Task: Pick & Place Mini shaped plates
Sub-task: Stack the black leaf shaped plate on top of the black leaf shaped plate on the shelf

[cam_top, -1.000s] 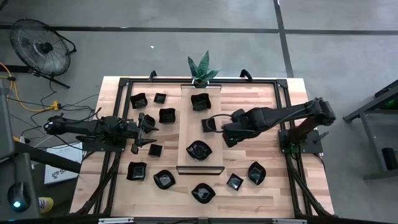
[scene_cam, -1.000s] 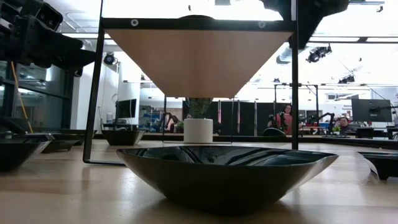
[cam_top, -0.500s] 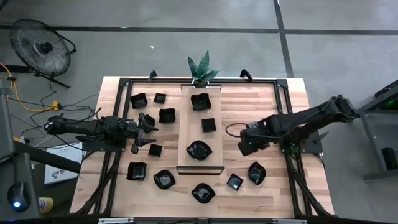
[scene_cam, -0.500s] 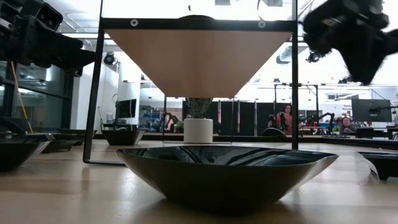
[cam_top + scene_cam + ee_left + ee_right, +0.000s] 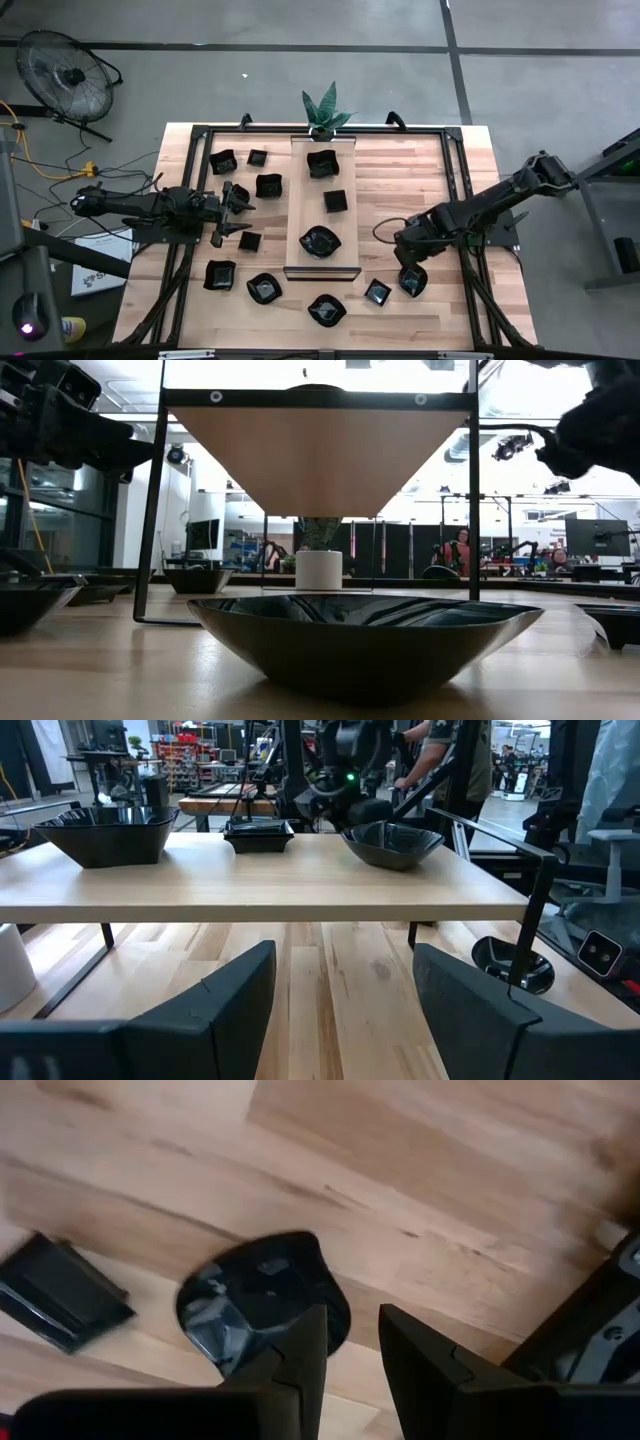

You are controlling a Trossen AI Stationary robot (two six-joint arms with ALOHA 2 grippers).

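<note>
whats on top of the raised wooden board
Three black mini plates sit in a row on the wooden board: a square plate near the plant, a smaller square plate mid-board, and a wavy-rimmed plate. Nothing covers them.

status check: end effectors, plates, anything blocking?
Right end effector open, empty, above leaf-shaped plate. Left end effector open, parked beside the board. Three plates on board. Nothing in the way.

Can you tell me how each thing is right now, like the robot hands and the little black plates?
Left end effector: open, empty, beside the board.
Right end effector: slightly open, empty, above a leaf-shaped plate.
Raised wooden board: holds three plates.
Square plate: resting mid-board.
Potted plant: upright.
</note>
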